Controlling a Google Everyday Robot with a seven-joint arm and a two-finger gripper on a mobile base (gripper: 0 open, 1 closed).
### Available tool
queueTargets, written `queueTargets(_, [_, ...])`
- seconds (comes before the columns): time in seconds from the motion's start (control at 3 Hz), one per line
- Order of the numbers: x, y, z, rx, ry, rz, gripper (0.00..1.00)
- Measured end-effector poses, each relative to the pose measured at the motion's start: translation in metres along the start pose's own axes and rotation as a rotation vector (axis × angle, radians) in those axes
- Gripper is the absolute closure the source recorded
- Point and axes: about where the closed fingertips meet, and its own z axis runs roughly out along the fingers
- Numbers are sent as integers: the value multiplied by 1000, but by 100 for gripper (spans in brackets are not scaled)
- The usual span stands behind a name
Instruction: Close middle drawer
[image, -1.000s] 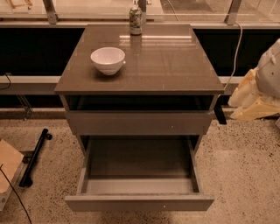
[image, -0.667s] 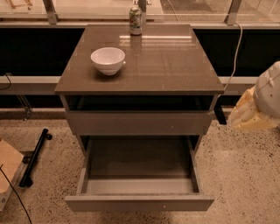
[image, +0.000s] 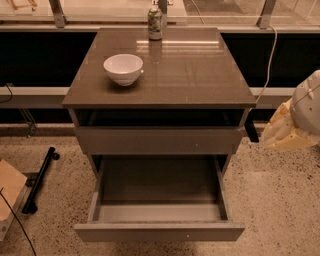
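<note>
The middle drawer (image: 160, 231) is pulled far out of the grey-brown cabinet (image: 165, 75). Its flat handle-less front panel faces me at the bottom of the camera view, and its lighter grey inner box (image: 159, 180) is empty. Above it a closed drawer front (image: 159, 140) sits under a dark gap below the cabinet top. My gripper (image: 251, 132) shows as cream-coloured fingers beside the cabinet's right side, level with that upper drawer front. It is at the end of my cream-white arm (image: 295, 122) and holds nothing that I can see.
A white bowl (image: 123, 68) and a drink can (image: 155, 23) stand on the cabinet top. A black bar (image: 39, 178) and a wooden board (image: 9, 192) lie on the speckled floor to the left. A cable (image: 270, 55) hangs at the back right.
My arm has dropped a little at the right edge of the view. The gripper stays beside the cabinet's right side. The drawer has not moved.
</note>
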Motion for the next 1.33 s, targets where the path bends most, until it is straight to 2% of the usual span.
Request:
queueTargets(0.33, [6, 15, 25, -9, -21, 11, 100])
queueTargets(1.0, [39, 43, 110, -65, -109, 97, 100])
queueTargets(1.33, [40, 44, 118, -68, -108, 94, 100])
